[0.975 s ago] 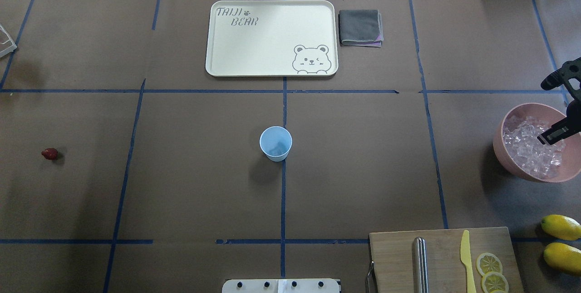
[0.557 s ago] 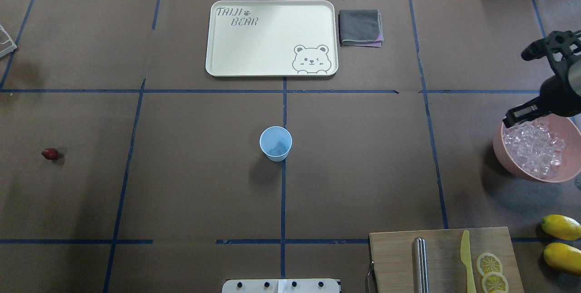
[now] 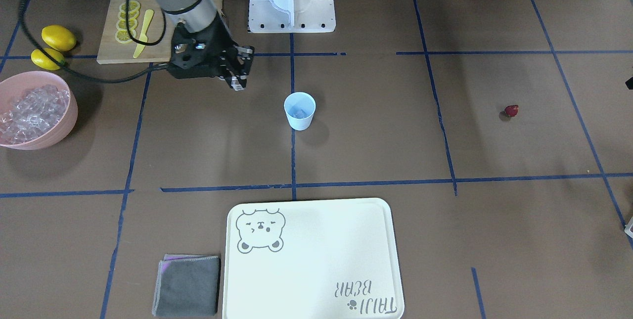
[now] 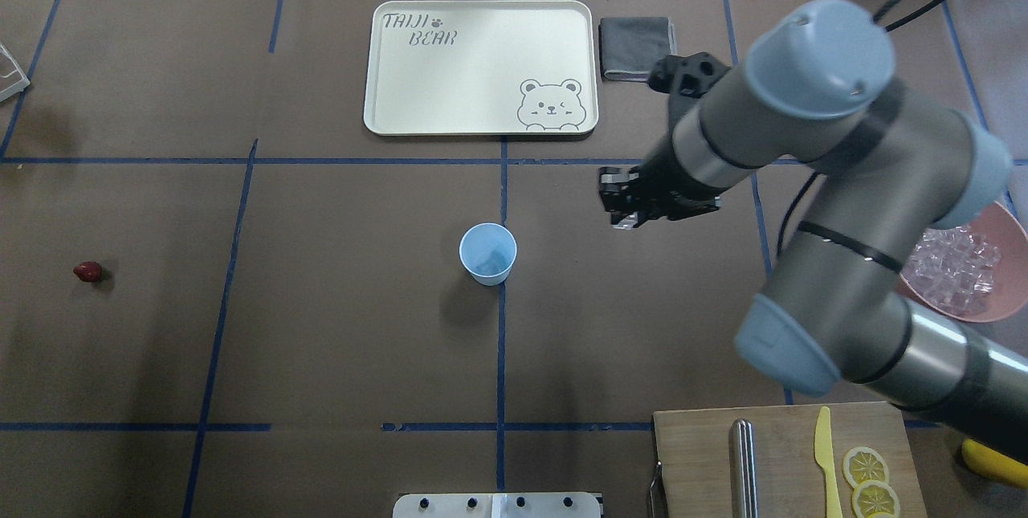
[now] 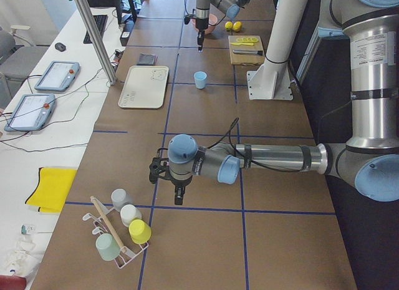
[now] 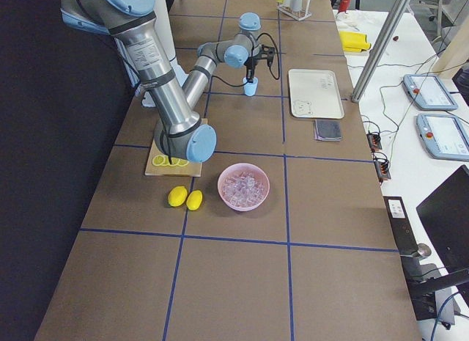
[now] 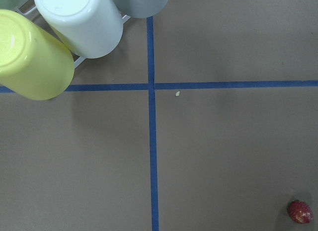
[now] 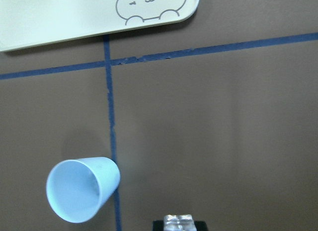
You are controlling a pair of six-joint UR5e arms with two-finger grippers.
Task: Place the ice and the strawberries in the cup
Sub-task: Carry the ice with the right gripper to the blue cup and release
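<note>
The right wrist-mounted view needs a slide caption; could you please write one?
Right gripper holds an ice cube short of the upright blue cup, with the bear tray beyond.

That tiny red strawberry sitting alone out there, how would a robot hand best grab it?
Come straight down from above and pinch the strawberry across its fattest middle. It is small, rounded and lies low on the table with open space around it, so a sideways approach would likely scrape the surface.
</note>
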